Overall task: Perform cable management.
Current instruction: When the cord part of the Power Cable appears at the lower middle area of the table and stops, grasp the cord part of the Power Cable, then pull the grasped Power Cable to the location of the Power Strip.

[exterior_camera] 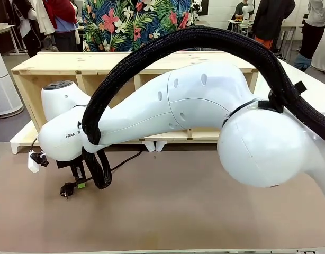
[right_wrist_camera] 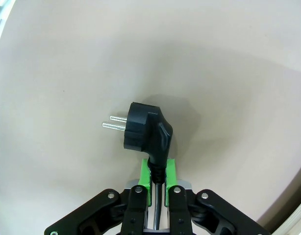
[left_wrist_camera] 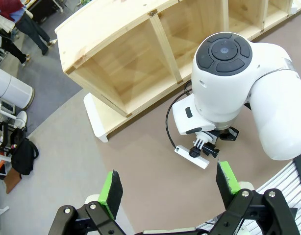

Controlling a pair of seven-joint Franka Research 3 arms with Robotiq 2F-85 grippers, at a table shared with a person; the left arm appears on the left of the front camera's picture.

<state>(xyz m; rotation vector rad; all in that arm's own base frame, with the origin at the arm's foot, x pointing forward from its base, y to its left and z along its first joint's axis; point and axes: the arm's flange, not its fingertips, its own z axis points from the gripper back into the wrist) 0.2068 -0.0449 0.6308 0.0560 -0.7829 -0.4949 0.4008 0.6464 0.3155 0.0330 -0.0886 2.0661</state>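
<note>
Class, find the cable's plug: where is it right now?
In the front view the plug is low at the table's left, in front of the shelf; the right gripper is shut on the cable just behind it.

Cable (right_wrist_camera: 157, 170): black plastic jacket, smooth, was glossy.
Plug (right_wrist_camera: 143, 128): black moulded plastic, smooth, soft sheen.
Plug pins (right_wrist_camera: 114, 122): bare metal, smooth, shiny.
Table (exterior_camera: 194, 206): brown top, was matt and smooth, no glare.
Shelf (left_wrist_camera: 136, 58): pale wood, looked unvarnished, matt, grain showed.
Arm (exterior_camera: 205, 100): white plastic shell, smooth, glossy w/ highlights.
Hose (exterior_camera: 215, 36): black braided sleeve, cloth-like, rough, matt.
Right gripper (right_wrist_camera: 158, 164): black body, matt; screw heads metal, shiny.
Right pads (right_wrist_camera: 145, 172): green, matt, looked rubbery.
Left gripper (left_wrist_camera: 172, 188): black body, matt, metal screw heads too.
Left pads (left_wrist_camera: 111, 190): green, matt, as on right.
</note>
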